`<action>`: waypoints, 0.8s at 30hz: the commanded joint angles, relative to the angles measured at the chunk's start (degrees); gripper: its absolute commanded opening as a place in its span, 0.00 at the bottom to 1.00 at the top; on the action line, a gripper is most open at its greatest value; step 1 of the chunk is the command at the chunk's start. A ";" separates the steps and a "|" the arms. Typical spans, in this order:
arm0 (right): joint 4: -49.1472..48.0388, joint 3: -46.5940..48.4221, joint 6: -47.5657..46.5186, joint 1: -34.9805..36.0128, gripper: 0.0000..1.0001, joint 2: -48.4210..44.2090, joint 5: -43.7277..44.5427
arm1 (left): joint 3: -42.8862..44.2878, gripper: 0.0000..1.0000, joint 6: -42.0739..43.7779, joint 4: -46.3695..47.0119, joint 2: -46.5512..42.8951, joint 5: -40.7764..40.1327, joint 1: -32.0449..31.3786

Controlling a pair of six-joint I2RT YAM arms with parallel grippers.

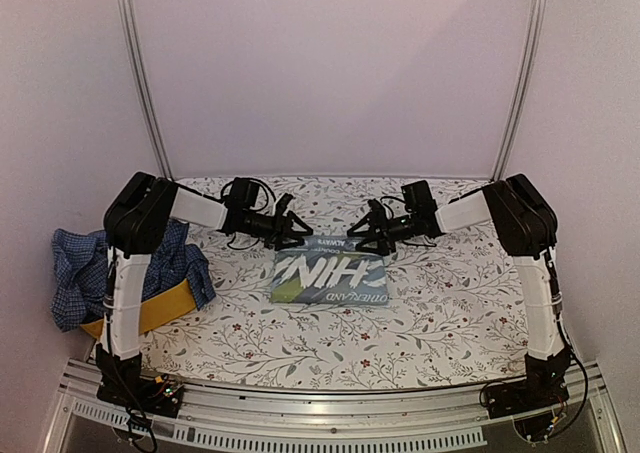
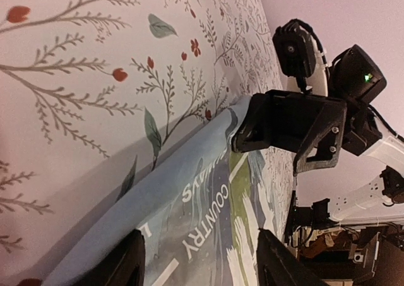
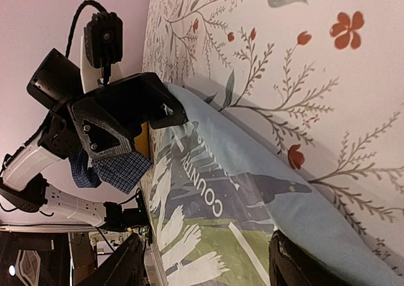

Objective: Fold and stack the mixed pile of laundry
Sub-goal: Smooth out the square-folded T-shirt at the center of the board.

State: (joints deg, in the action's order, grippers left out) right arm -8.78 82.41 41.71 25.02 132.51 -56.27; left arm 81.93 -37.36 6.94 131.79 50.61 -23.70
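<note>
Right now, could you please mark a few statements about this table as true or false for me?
1. The T-shirt lies folded in the middle of the table cover. True.
2. The left gripper is clamped on the T-shirt. False: its jaws stand open at the T-shirt's far edge.
3. The checked shirt lies on top of the T-shirt. False: it is bunched at the left edge, by the yellow basket.
4. The right gripper is open. True.

My arms rise from their bases at either side, forearms angled inward toward the middle. My left gripper (image 1: 296, 235) and right gripper (image 1: 360, 237) face each other, tips low and apart, each with jaws spread, holding nothing.
</note>
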 commanded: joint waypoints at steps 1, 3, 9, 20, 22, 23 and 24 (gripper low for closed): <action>0.20 2.56 1.62 -3.19 0.67 1.56 0.42 | 0.35 0.61 -1.12 0.96 -0.82 -1.79 4.63; 1.81 2.63 1.18 -2.86 0.68 -1.94 -0.01 | 0.54 0.63 2.08 -2.51 -4.58 -1.51 4.70; 3.54 -2.08 3.12 3.05 0.76 -15.10 -2.18 | -7.38 0.72 6.97 -9.13 -18.88 0.52 -0.24; -14.16 -18.51 13.21 11.84 0.76 -10.19 -5.18 | -26.38 0.74 -6.66 11.08 -18.09 1.13 -9.24; -15.74 -21.16 13.98 11.22 0.76 -7.56 -4.71 | -28.67 0.74 -7.89 13.13 -15.29 0.60 -8.81; -16.00 -22.44 13.89 10.68 0.76 -6.77 -4.33 | -29.58 0.74 -8.07 13.26 -14.18 0.23 -8.40; -16.59 -24.27 13.97 10.04 0.75 -6.03 -4.11 | -30.69 0.74 -8.22 13.27 -13.42 -0.23 -7.84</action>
State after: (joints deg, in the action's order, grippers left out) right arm -19.97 62.98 52.10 37.71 122.91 -60.73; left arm 54.76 -41.82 14.72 114.93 51.96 -33.28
